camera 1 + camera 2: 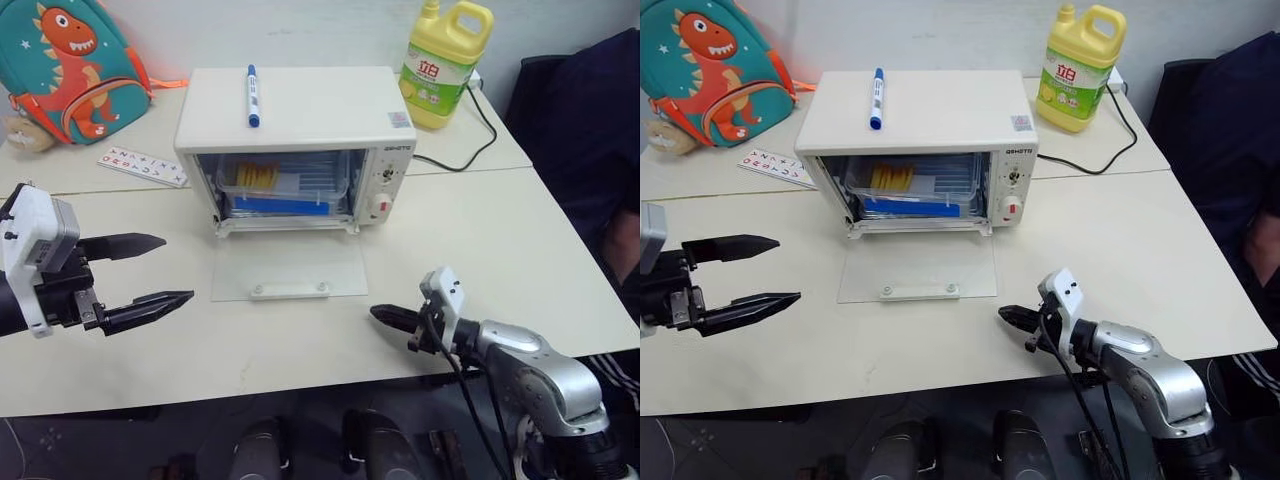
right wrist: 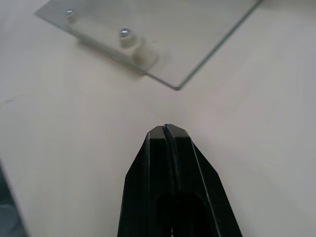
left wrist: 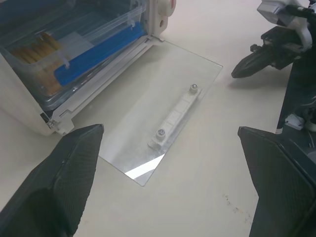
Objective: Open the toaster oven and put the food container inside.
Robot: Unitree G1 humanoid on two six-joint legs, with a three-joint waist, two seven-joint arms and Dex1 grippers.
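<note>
The cream-white toaster oven [image 1: 297, 110] stands mid-table with its glass door [image 1: 290, 268] folded flat onto the table. Inside it rests the clear food container [image 1: 285, 185], blue clip facing out and yellow strips at its left end. My left gripper [image 1: 160, 270] hovers open to the left of the door, nothing between its fingers. My right gripper [image 1: 375, 314] is shut and empty, low over the table just off the door's front right corner. In the left wrist view the container [image 3: 74, 54] sits in the oven mouth beyond the door handle [image 3: 177, 116].
A blue marker [image 1: 251, 95] lies on the oven's top. A yellow detergent jug [image 1: 445, 62] and black cable stand at the back right, a dinosaur backpack [image 1: 70, 65] and a card strip [image 1: 142, 166] at the back left. A person in dark clothing [image 1: 590, 150] sits at the right.
</note>
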